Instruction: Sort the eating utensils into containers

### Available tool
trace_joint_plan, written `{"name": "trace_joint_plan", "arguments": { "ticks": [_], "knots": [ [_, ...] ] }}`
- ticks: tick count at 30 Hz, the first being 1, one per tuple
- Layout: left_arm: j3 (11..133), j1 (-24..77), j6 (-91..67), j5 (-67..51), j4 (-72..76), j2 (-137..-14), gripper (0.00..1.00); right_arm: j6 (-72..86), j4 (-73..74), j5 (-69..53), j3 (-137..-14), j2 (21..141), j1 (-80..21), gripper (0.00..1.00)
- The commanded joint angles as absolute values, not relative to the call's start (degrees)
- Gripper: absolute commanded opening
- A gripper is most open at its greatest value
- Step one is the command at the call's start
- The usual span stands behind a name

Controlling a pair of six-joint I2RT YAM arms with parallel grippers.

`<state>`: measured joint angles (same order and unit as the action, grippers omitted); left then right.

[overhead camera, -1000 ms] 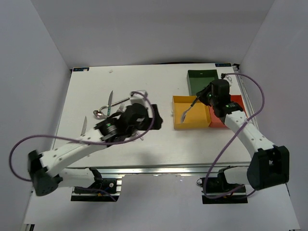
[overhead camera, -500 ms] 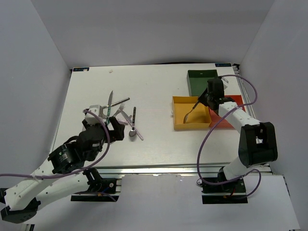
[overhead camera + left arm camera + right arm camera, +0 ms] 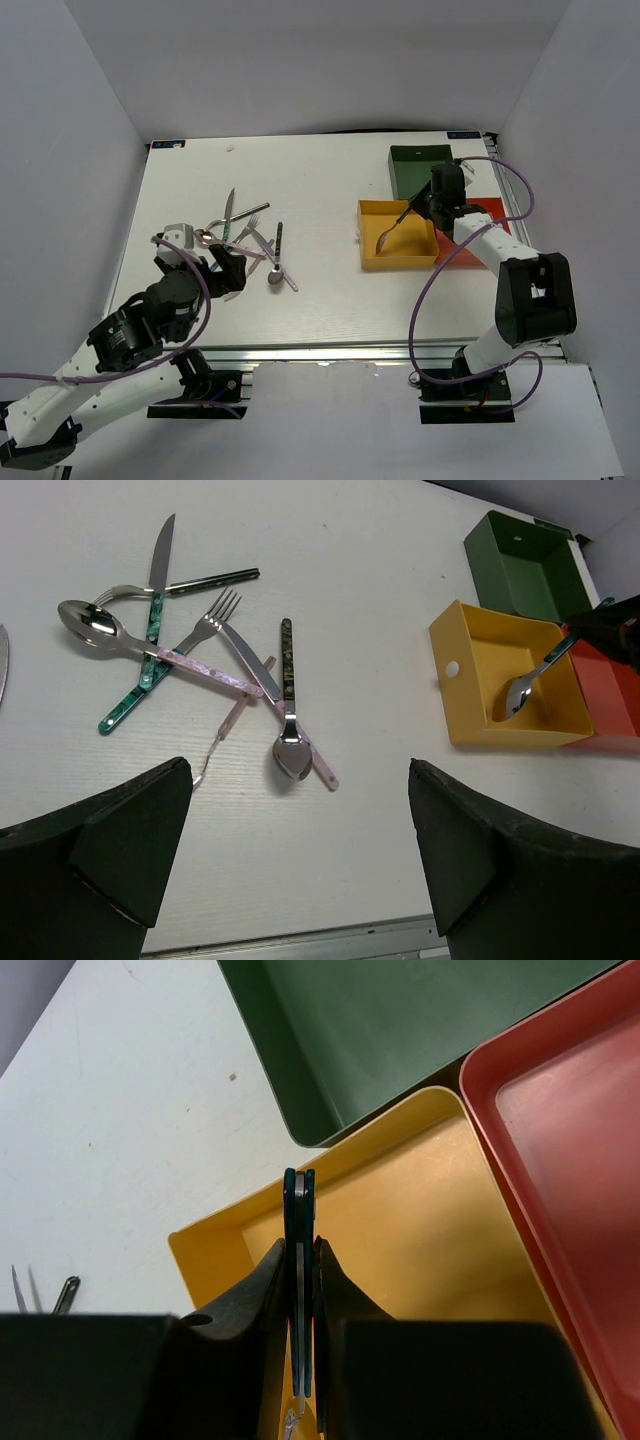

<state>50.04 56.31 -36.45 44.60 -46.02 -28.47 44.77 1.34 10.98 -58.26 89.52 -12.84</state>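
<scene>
Teal-handled silver spoon (image 3: 393,228) pinched over yellow rectangular tray (image 3: 398,264)

Top view: the right gripper (image 3: 414,208) grips its handle, bowl low inside the tray. Left wrist view: the left gripper (image 3: 297,772) gapes wide above loose forks, knives and spoons (image 3: 205,670) crossed on the white table (image 3: 350,540). Right wrist view: dark green tray (image 3: 400,1040) and red tray (image 3: 570,1160) border the yellow one

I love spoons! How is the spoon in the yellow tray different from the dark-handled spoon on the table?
The tray spoon has a teal handle; the table spoon has a dark one. The tray spoon is tilted, pinched by the right hand; the table spoon lies flat among other utensils. Both have silver bowls.
</scene>
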Motion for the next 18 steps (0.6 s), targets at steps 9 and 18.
{"name": "trace_joint_plan", "arguments": {
  "ticks": [9, 18],
  "knots": [
    [49.7, 56.3, -36.4, 45.1, -45.7, -29.5, 0.98, 46.5, -0.1, 10.5, -59.3, 87.5, -15.0, 0.89],
    [49.6, 56.3, -37.5, 47.5, -46.5, -26.4, 0.98, 40.3, 24.8, 38.0, -80.6, 87.9, -30.8, 0.89]
  ]
}}
